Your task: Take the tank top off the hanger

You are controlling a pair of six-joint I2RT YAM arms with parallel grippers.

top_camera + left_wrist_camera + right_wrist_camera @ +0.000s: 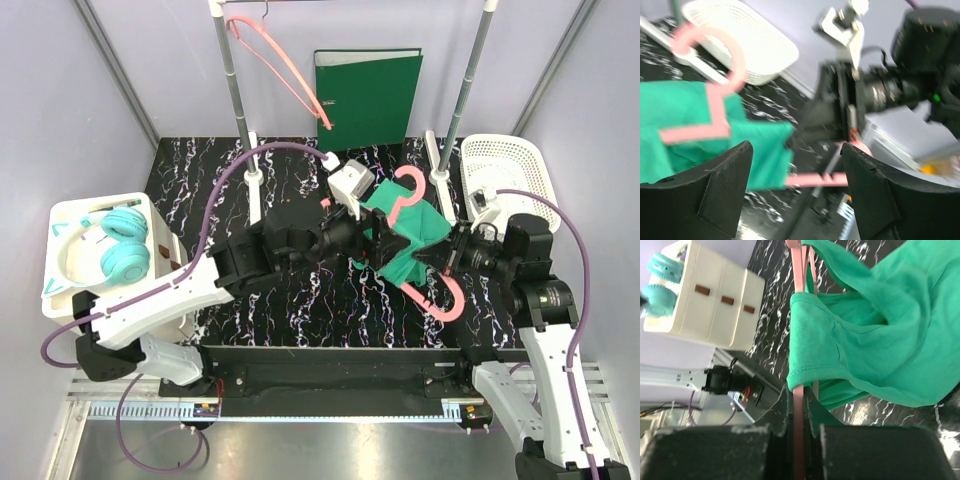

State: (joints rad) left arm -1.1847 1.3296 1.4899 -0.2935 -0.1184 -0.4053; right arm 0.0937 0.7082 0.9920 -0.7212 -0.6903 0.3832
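Observation:
The green tank top hangs crumpled on a pink hanger held over the middle of the table. My right gripper is shut on the hanger's thin pink bar, just below the hem of the tank top. From the left, my left gripper stands open close to the cloth. In the left wrist view its fingers frame the tank top's edge and the hanger, touching neither. The right gripper shows beyond.
A second pink hanger hangs on the rack between two poles. A green binder leans at the back. A white basket sits at the right, and a drawer unit with teal headphones at the left.

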